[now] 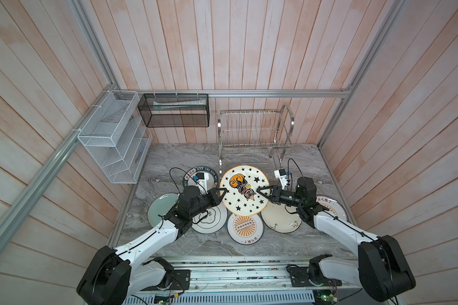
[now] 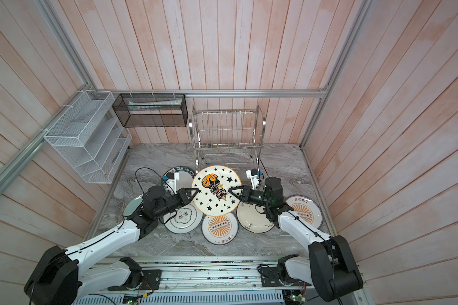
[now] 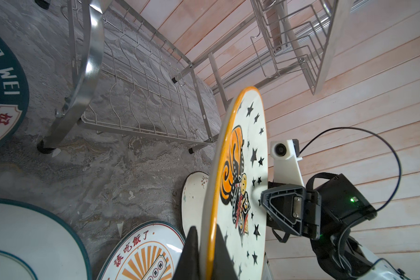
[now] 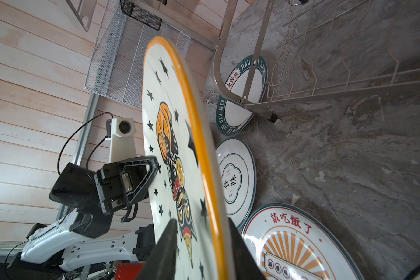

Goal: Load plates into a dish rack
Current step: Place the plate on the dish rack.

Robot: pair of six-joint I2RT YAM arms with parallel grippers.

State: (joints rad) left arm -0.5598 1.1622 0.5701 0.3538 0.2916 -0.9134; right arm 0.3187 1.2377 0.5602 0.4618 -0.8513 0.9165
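Aloft, the starred plate [image 1: 245, 190] hangs between both tools: left tool [image 1: 224, 192] clamped on one rim, right tool [image 1: 259, 190] straddling the opposite, grip unclear; the dish rack [image 1: 253, 144] waits beyond both.

Glossy starred plate [image 1: 238, 202]; shiny steel dish rack [image 1: 254, 145].

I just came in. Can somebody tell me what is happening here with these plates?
The robot is loading plates into the dish rack, which holds none yet. The left pincer is shut on one edge of the starred plate, raised face up just before the rack. The right pincer straddles the opposite edge; whether it clamps is unclear. Six other plates lie on the table.
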